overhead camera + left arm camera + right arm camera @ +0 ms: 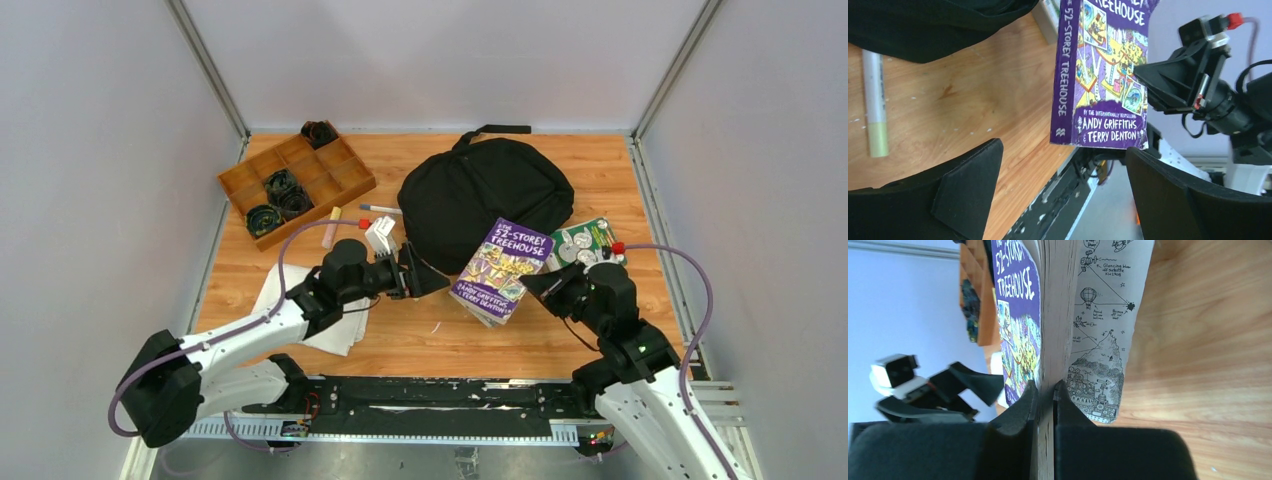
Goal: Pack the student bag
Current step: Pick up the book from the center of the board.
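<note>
My right gripper [1046,390] is clamped tight on the purple paperback book [503,268], at the near right edge of the large soft black fabric backpack [470,195], which lies far-centre on the wooden desk [400,345]. My left gripper [420,275] gapes wide, holding nothing.

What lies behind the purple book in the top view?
The bag and a green card with round pieces. The book hides the bag's near edge and part of the card.

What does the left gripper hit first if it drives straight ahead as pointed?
Most likely the purple book, which the right gripper grips: in the left wrist view it sits dead ahead between the open fingers of the left gripper. The gap to it is hard to judge.
</note>
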Robot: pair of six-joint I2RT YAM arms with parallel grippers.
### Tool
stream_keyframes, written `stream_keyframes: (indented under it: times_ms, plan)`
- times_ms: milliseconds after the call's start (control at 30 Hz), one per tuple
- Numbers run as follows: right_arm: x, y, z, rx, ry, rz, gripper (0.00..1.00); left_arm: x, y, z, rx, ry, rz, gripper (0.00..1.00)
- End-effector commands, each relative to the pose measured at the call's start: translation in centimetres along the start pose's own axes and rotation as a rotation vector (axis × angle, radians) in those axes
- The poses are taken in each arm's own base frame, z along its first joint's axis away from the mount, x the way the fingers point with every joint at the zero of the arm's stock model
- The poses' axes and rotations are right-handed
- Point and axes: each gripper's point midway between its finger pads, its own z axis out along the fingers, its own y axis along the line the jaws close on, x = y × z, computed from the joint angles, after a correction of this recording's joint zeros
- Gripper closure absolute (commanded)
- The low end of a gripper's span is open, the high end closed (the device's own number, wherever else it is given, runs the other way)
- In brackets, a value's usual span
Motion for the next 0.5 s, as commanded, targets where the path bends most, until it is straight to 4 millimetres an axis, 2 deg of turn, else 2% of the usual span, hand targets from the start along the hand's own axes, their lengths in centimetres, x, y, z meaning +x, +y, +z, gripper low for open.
stream_keyframes:
  times_ms: [0,167,300,467]
  plan:
    - [-2.5,5.0,0.3,-0.199,-0.087,0.119,1.0,-1.9,-2.0,-0.3,0.175,-0.17,-0.058,0.0]
    - [-2.8,6.9,1.3,-0.248,-0.067,0.138,1.0,-3.6,-2.5,-2.1,0.288,-0.349,-0.111,0.0]
    - [-2.5,8.6,2.4,-0.279,-0.012,0.152,1.0,-2.8,-3.7,-1.7,0.352,-0.292,-0.122,0.0]
    - [-2.6,10.2,3.0,-0.341,0.01,0.166,1.0,-3.2,-3.6,-1.2,0.409,-0.326,-0.208,0.0]
